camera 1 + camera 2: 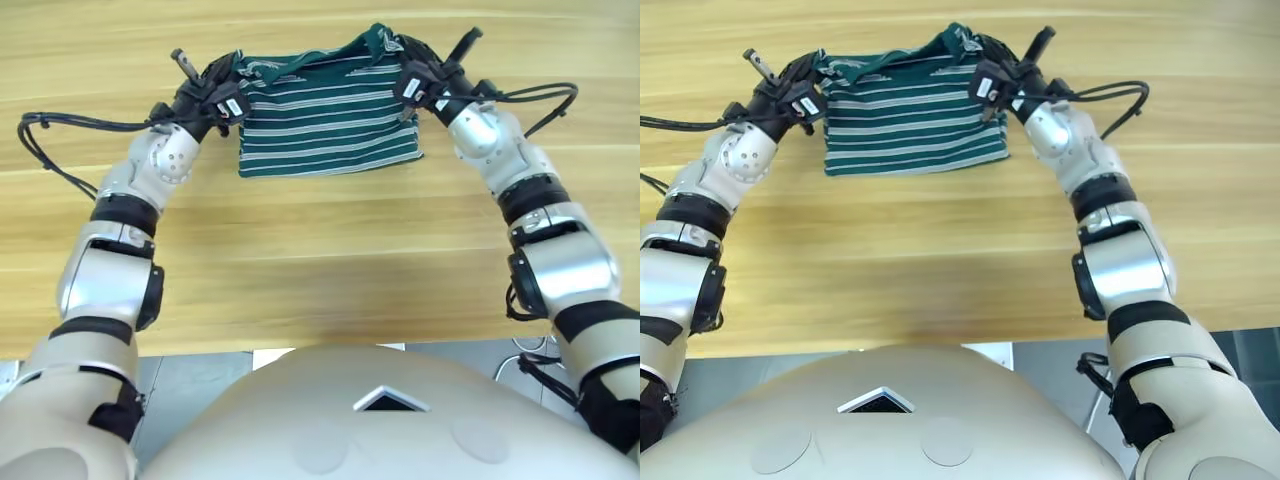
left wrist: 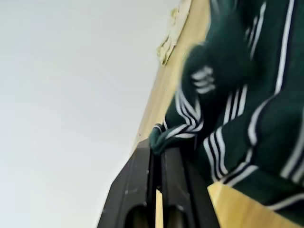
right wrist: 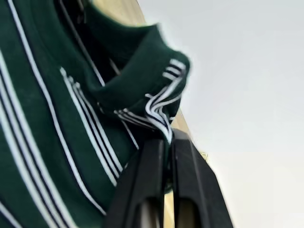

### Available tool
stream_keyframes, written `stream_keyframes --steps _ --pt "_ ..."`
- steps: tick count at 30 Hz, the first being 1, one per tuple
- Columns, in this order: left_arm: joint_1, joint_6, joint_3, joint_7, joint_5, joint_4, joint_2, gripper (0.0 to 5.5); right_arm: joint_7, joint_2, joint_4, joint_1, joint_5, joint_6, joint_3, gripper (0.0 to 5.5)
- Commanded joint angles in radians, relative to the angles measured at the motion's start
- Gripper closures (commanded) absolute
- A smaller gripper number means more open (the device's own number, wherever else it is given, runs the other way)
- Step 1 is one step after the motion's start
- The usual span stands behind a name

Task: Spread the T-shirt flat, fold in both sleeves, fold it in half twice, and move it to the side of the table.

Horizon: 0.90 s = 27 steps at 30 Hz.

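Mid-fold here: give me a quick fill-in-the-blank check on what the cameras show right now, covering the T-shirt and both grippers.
1. The T-shirt is dark ___ with white stripes.
2. Its near hem rests on a ___ table.
3. The left gripper and the right gripper each pinch cloth, so the number of grippers holding the T-shirt is ___.
4. They hold the T-shirt at its ___ edge, the one away from the robot.

Missing words: green; wooden; two; far.

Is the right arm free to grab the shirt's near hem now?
Probably not yet: the right gripper is shut on the shirt at its far corner. The hem lies bare on the table, nothing over it.
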<state>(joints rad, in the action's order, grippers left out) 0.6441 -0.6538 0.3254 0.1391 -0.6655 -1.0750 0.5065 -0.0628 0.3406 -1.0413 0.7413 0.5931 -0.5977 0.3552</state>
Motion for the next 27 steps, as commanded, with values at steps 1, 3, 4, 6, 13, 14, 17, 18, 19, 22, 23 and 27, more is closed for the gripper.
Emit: stream_keyframes --steps 1,3,4,6,13,14,17,18,19,22,23,27 --pt "0.071 0.004 0.038 0.027 -0.019 -0.103 -0.025 5.50 -0.042 -0.034 -0.091 0.076 0.013 0.011 0.019 5.48" --pt "0.088 0.009 0.056 0.031 -0.024 -0.139 -0.040 5.50 -0.054 -0.055 -0.120 0.098 0.015 0.016 0.025 5.48" --pt "0.095 0.013 0.063 0.032 -0.025 -0.155 -0.048 5.50 -0.059 -0.063 -0.133 0.107 0.016 0.019 0.028 5.48" --pt "0.107 0.021 0.076 0.036 -0.023 -0.182 -0.063 5.50 -0.070 -0.074 -0.155 0.119 0.010 0.028 0.025 5.48" --pt "0.155 0.083 0.063 -0.021 0.022 -0.244 -0.111 4.88 -0.103 -0.108 -0.223 0.157 0.021 0.098 0.040 4.49" --pt "0.158 0.098 0.058 -0.027 0.029 -0.250 -0.115 4.74 -0.107 -0.113 -0.229 0.163 0.023 0.108 0.043 4.34" --pt "0.166 0.137 0.038 -0.029 0.054 -0.261 -0.122 4.33 -0.113 -0.127 -0.248 0.173 0.024 0.136 0.052 3.88" --pt "0.168 0.148 0.033 -0.027 0.061 -0.264 -0.123 4.14 -0.115 -0.131 -0.253 0.175 0.024 0.145 0.054 3.68" --pt "0.174 0.162 0.028 -0.014 0.066 -0.267 -0.125 3.96 -0.118 -0.136 -0.258 0.178 0.024 0.153 0.055 3.49" --pt "0.189 0.198 0.021 0.001 0.071 -0.274 -0.127 3.52 -0.128 -0.154 -0.261 0.184 0.018 0.161 0.055 2.99" --pt "0.194 0.221 0.025 0.015 0.065 -0.278 -0.127 3.37 -0.131 -0.163 -0.254 0.181 0.022 0.150 0.061 2.84" --pt "0.200 0.331 0.020 0.039 0.057 -0.298 -0.113 3.06 -0.102 -0.232 -0.196 0.133 0.077 0.050 0.151 2.80"
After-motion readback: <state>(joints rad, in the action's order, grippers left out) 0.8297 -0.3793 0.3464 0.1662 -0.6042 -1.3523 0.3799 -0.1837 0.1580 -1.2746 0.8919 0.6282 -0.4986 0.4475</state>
